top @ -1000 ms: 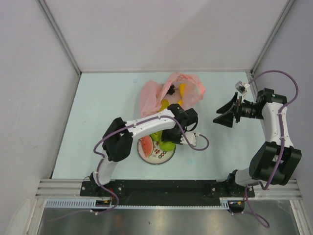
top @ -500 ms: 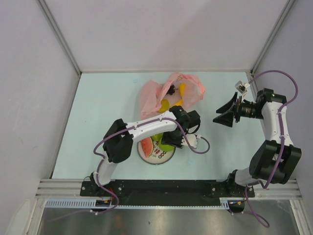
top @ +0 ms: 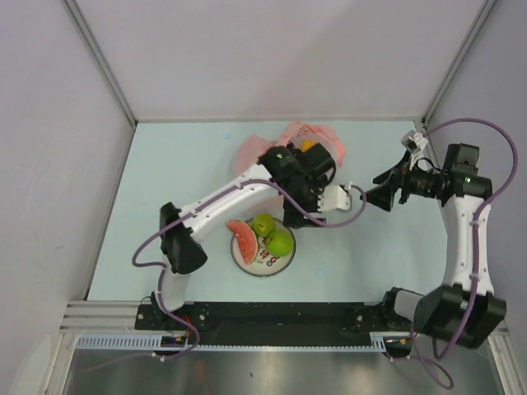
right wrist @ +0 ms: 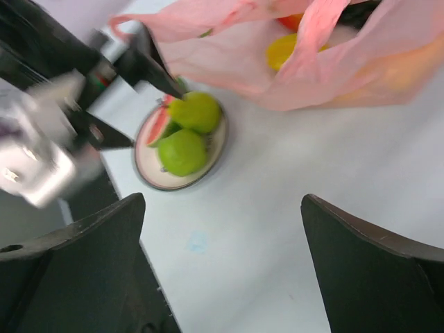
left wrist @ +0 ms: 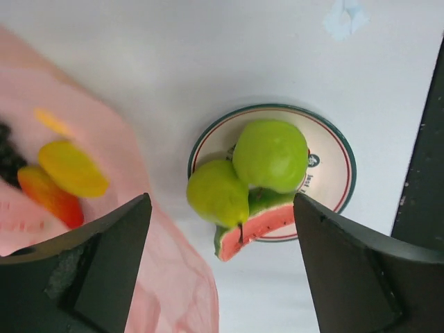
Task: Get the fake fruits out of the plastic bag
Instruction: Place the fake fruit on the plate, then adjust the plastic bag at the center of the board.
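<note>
Green fruits on plate; left gripper opened, moved over bag.

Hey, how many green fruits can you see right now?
2: a green pear and a green apple, side by side on the plate with the watermelon slice. The bag may hide more.

Top view: I work under bright, even overhead light. Shadows on the pale blue-green matte tabletop are soft. The brushed steel strip at the near edge shows dull glare. Frame posts lean outward toward the corners, a wide-angle effect.

Left wrist view: the two glossy green plastic fruits are sharp, with soft highlights. The black fingers of my left gripper are dark and defocused.

Right wrist view: my left gripper is smeared, probably by motion blur. The thin translucent pink plastic bag looks washed out.
</note>
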Controlling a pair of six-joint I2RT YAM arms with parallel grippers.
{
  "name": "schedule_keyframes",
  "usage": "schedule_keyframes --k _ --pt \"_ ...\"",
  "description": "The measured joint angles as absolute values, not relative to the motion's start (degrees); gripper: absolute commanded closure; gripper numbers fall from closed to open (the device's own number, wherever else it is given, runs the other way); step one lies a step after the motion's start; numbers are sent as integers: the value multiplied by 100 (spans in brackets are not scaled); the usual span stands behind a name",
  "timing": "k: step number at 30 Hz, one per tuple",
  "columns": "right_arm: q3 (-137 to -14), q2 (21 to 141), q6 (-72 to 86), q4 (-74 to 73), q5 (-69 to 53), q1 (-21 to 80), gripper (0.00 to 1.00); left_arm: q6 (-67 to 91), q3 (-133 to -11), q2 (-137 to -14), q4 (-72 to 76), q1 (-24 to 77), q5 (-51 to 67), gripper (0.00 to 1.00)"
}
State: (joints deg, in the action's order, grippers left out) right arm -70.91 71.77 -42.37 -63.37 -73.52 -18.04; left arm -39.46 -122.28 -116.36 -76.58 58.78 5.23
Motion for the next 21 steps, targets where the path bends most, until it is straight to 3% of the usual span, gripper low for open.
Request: schedule_keyframes --k 7,10,15,21 --pt "-6989 6202 -1450 -3389 -4797 -226 0 -3061 -11386 -9725 -7013 4351 615 8" --pt "-7170 6504 -829 -2836 -4136 534 0 -2993 -10718 -8892 -6696 3778 377 7" --pt "-7382 7126 -543 -2626 -3496 1911 4 -3009 -9649 -8125 -6311 3710 279 7" --pt "-8009 8324 -478 -2473 -2670 2539 26 -2827 -9072 -8187 -5887 3607 681 8"
